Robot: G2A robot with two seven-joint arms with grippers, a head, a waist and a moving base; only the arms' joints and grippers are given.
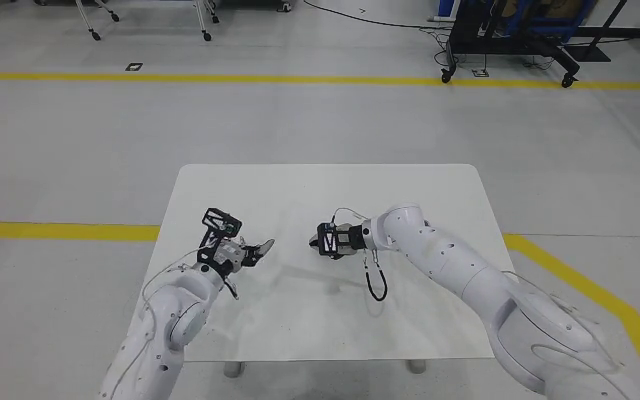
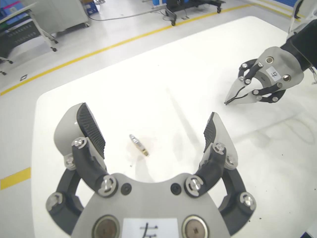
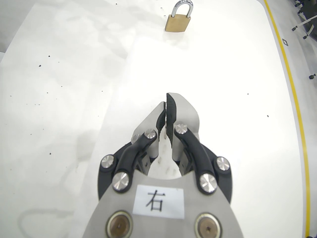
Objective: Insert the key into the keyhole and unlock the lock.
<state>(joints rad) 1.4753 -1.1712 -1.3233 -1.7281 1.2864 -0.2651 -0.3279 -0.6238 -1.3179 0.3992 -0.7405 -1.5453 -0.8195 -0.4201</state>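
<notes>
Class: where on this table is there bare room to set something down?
Bare: the strip between the grippers and the far edge of the table, and the near edge between the arms. Crowded: the middle, where the open left gripper, padlock and shut right gripper cluster.

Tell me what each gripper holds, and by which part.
Left gripper: open, holding nothing; the brass padlock with silver shackle sits free. Right gripper: shut; whether it pinches anything cannot be told.

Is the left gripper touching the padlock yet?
Apart. In the left wrist view the left gripper is open, its fingers flanking the padlock with bare table on both sides; the right wrist view shows it standing alone.
</notes>
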